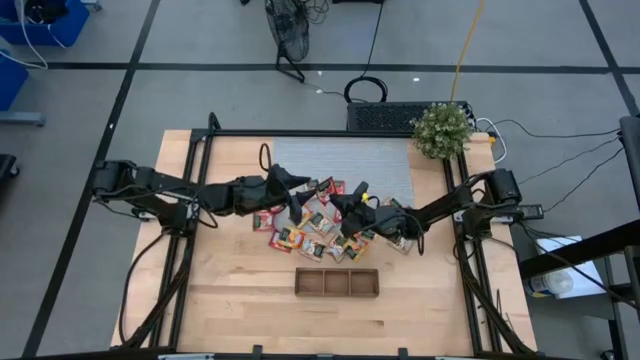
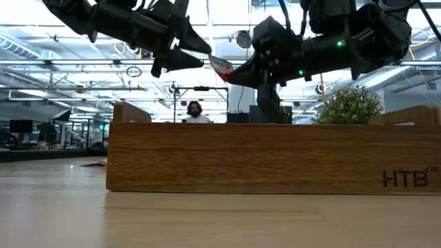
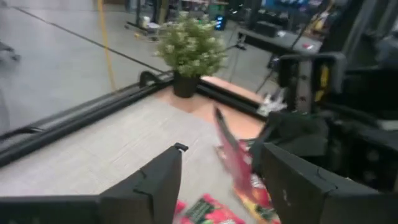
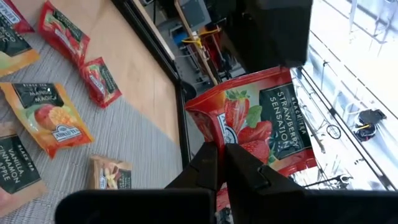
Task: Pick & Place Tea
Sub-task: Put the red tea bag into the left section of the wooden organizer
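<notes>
Both arms meet above the pile of tea packets [image 1: 315, 222] at mid-table, beyond the wooden tray [image 1: 337, 282]. The right gripper [image 4: 219, 163] is clamped on the lower edge of a red strawberry packet [image 4: 261, 127], holding it in the air clear of the table. The left gripper [image 3: 217, 180] faces it from just beside, fingers [image 3: 149, 186] spread wide and grasping nothing; the red packet stands edge-on between them
</notes>
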Controlling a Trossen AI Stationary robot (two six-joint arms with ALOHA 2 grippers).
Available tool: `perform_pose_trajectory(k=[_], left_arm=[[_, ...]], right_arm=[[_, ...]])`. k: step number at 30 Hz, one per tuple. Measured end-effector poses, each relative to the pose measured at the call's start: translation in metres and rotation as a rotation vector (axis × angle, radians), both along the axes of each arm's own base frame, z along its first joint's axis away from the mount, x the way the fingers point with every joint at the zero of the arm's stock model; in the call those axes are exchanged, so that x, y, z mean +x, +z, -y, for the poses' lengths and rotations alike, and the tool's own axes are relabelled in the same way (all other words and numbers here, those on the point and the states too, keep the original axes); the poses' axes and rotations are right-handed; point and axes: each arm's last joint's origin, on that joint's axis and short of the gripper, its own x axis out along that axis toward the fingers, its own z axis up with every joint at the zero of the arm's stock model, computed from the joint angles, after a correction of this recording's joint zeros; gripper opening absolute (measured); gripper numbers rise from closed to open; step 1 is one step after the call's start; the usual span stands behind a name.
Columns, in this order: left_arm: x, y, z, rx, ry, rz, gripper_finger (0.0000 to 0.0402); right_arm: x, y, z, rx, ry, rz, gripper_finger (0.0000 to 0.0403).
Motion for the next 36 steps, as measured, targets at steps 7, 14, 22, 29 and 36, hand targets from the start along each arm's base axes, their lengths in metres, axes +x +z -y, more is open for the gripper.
perform_pose_trajectory(k=[7,14,22,29,36], left_arm=[[0.001,0.0,0.001,-0.052,-0.014,0.022,0.0233],[0.001,0.0,-0.002,-0.06,-0.003,0.03,0.0215],[0.001,0.003,-0.003,-0.076,0.001,0.067,0.02],[0.006,-0.005,-0.008,-0.165,-0.02,0.075,0.0162],[0.011,-0.01,-0.012,-0.109,-0.023,0.083,0.0036]], right_arm=[[0.0,0.001,0.001,0.001,0.0,0.011,0.0004],[0.001,0.005,-0.001,-0.009,0.04,0.039,0.0004],[0.002,0.006,-0.001,-0.009,0.077,0.049,0.0004],[0.002,0.008,-0.001,-0.007,0.076,0.072,0.0004],[0.002,0.006,-0.001,0.026,0.073,0.071,0.0004]])
